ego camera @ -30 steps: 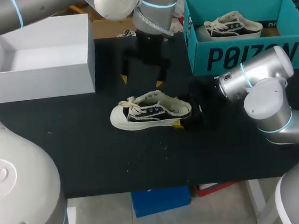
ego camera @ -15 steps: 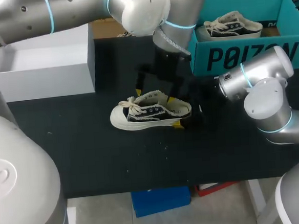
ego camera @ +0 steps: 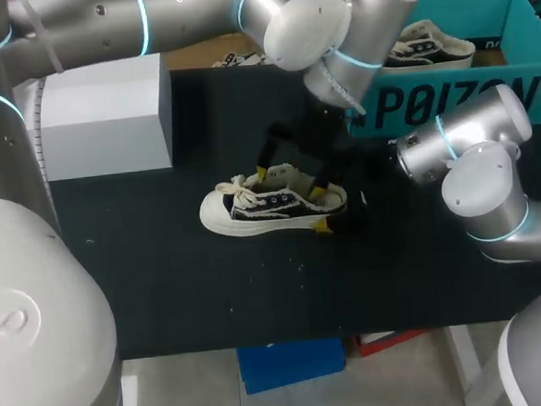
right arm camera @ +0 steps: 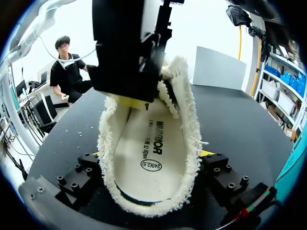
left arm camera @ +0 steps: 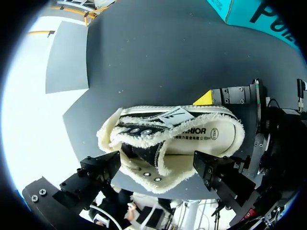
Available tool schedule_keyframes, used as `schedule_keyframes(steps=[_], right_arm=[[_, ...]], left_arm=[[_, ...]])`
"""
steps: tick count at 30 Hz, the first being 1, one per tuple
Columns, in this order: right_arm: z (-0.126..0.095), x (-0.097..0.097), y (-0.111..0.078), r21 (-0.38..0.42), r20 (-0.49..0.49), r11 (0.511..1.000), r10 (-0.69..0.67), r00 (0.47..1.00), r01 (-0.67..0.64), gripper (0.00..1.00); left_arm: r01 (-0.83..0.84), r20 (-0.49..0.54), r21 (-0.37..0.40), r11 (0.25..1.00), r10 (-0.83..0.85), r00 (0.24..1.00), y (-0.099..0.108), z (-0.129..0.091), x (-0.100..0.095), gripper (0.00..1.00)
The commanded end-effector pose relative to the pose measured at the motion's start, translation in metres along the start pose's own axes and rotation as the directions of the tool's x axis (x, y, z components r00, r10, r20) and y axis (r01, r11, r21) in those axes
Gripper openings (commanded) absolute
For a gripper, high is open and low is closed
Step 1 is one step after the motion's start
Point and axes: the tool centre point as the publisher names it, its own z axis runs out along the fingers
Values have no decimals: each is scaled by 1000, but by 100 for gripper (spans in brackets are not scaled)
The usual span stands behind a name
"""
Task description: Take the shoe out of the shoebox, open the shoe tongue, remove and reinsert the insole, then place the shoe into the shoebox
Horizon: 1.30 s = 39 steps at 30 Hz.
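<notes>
My left gripper (ego camera: 290,183) is coming down from behind the shoe (ego camera: 270,201) onto its opening. Its fingers are spread and clamping nothing, with one tip reaching in near the tongue (left arm camera: 175,115). My right gripper (right arm camera: 151,158) is pinching the heel. The shoe is lying on the table (ego camera: 165,285), outside the shoebox (ego camera: 449,98). Judgement: the tongue-opening step is beginning.

Your left arm (ego camera: 100,20) comes in from the far left and bends down over the shoe (ego camera: 252,209). The left hand (ego camera: 290,183) is spread wide, with one yellow tip at each side of the shoe's opening. Your right arm (ego camera: 461,143) lies low behind the shoe's heel, and the right hand (ego camera: 336,209) clamps that heel from both sides.
</notes>
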Motion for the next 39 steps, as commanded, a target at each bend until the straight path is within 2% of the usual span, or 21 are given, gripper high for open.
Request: schedule_keyframes(steps=[1, 3, 11, 19, 39], right_arm=[[2, 0, 2, 5, 1, 1000, -1, 1000, 1, 0], [2, 0, 2, 5, 1, 1000, -1, 1000, 1, 0], [2, 0, 2, 5, 1, 1000, -1, 1000, 1, 0], [2, 0, 2, 5, 1, 1000, -1, 1000, 1, 0], [2, 0, 2, 5, 1, 1000, -1, 1000, 1, 0]], left_arm=[[-6, 34, 17, 1000, 6, 999, 1, 7, 6, 100], [-11, 47, 37, 999, 9, 999, 4, 8, 5, 100], [21, -34, 129, 991, -16, 999, 15, 9, -10, 100], [62, -65, 209, 976, -49, 997, 19, 7, -21, 100], [79, -22, 155, 985, -77, 997, 4, 24, -26, 100]])
